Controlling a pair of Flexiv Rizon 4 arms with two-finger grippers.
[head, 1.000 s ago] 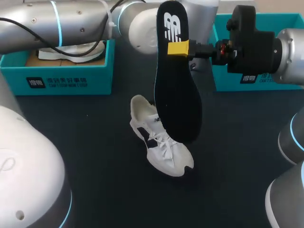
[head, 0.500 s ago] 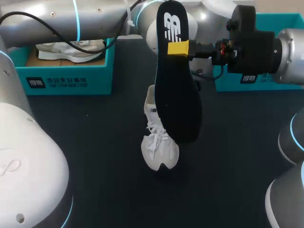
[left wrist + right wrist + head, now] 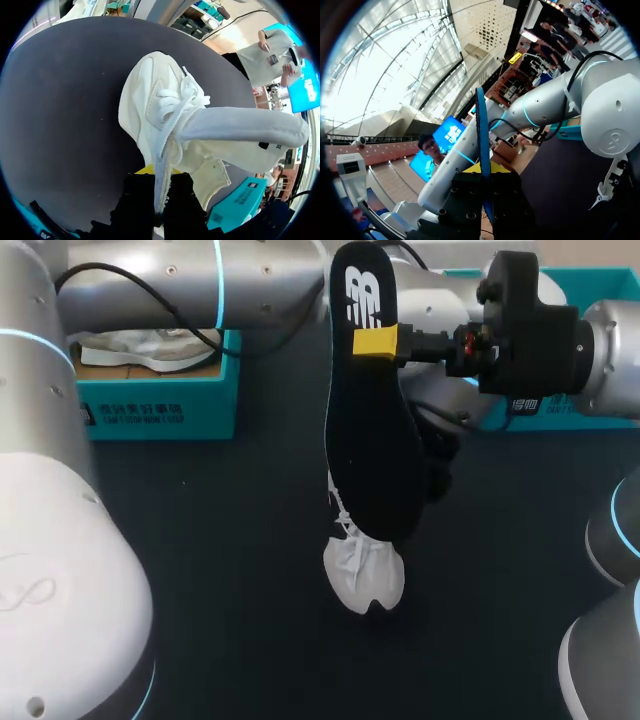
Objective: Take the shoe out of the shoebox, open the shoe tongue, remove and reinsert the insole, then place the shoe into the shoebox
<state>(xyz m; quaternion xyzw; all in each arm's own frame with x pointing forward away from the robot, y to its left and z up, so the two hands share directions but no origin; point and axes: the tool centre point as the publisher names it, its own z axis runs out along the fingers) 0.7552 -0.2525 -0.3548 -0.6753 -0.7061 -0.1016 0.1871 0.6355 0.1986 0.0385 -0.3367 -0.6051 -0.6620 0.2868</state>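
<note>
My right gripper (image 3: 378, 341) is shut on a black insole (image 3: 372, 450) and holds it upright above the table's middle. In the right wrist view the insole (image 3: 482, 125) shows edge-on between the yellow tips of the right gripper (image 3: 484, 170). A white shoe (image 3: 362, 575) is below and behind the insole, toe toward the table's front; only its toe and laces show. In the left wrist view my left gripper (image 3: 157, 175) is shut on the rim of the shoe (image 3: 150, 110), toe pointing away from it. In the head view the insole hides the left gripper.
A teal shoebox (image 3: 150, 405) stands at the back left with another white shoe (image 3: 140, 345) inside. A second teal box (image 3: 575, 280) sits at the back right, behind my right wrist. My left arm (image 3: 250, 285) spans the table's back.
My left arm has swung to the right, carrying the shoe with it and turning its toe toward the table's front. The right arm and the insole have stayed where they were.
</note>
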